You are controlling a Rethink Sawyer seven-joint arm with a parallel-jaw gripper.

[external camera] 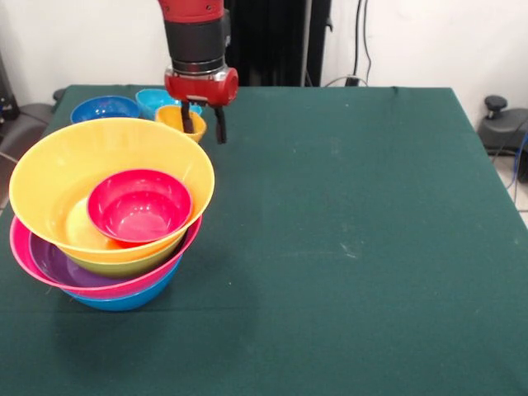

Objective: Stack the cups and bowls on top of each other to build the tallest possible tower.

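gripper (204, 125) at yellow-orange cup (181, 121), blue bowls (105, 108) behind

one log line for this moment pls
gripper: open, one finger inside yellow-orange plastic cup | tower: small red plastic bowl topmost | status: cup not yet lifted

glossy plastic bowls (111, 219), matt green cloth table (346, 247)

White wall (429, 41) behind green table (346, 247)
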